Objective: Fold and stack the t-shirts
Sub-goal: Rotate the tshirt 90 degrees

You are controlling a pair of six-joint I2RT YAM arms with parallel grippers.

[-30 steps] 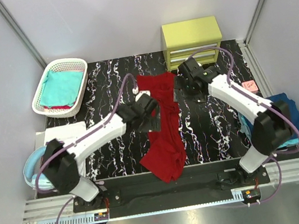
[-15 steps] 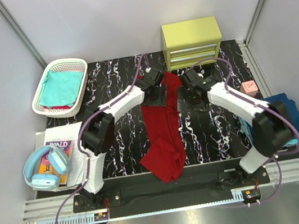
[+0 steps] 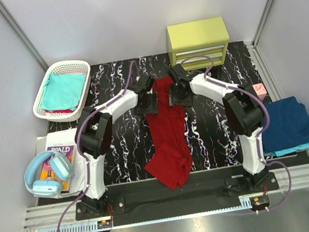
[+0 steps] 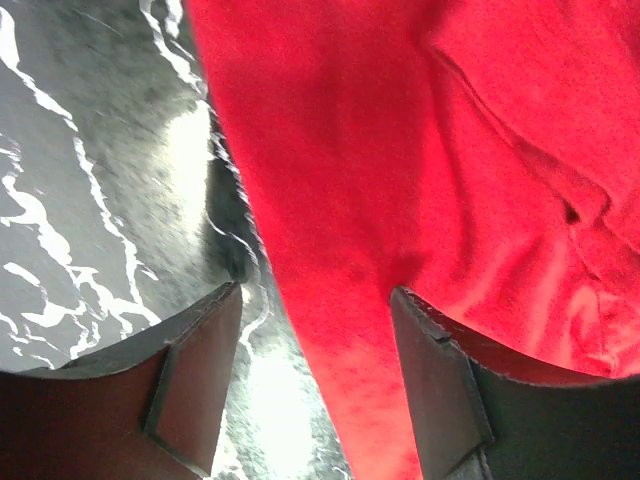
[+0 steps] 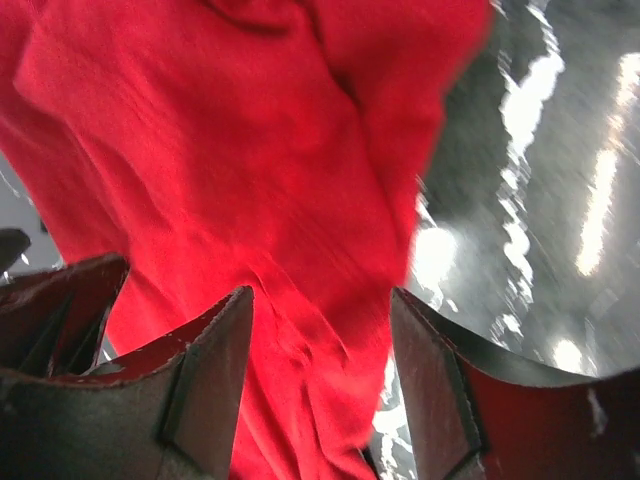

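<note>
Since the shirt point(image 3: 167, 131) is limp, left gripper point(image 3: 147, 100) and right gripper point(image 3: 176, 96), jaws spread and empty, should pinch its corners, upper centre.

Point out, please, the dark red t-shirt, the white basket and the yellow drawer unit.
dark red t-shirt point(image 3: 169, 131), top external view, mid-cloth.
white basket point(image 3: 68, 65), top external view, far rim.
yellow drawer unit point(image 3: 196, 31), top external view, top face.

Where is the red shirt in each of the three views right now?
Top view: the red shirt lies as a long strip down the middle of the tabletop.
Left wrist: it fills the top and right, its edge inside the open left claw.
Right wrist: it fills the left and centre, reaching into the open right claw.
Shared landmark: the black, white-veined tabletop.
</note>
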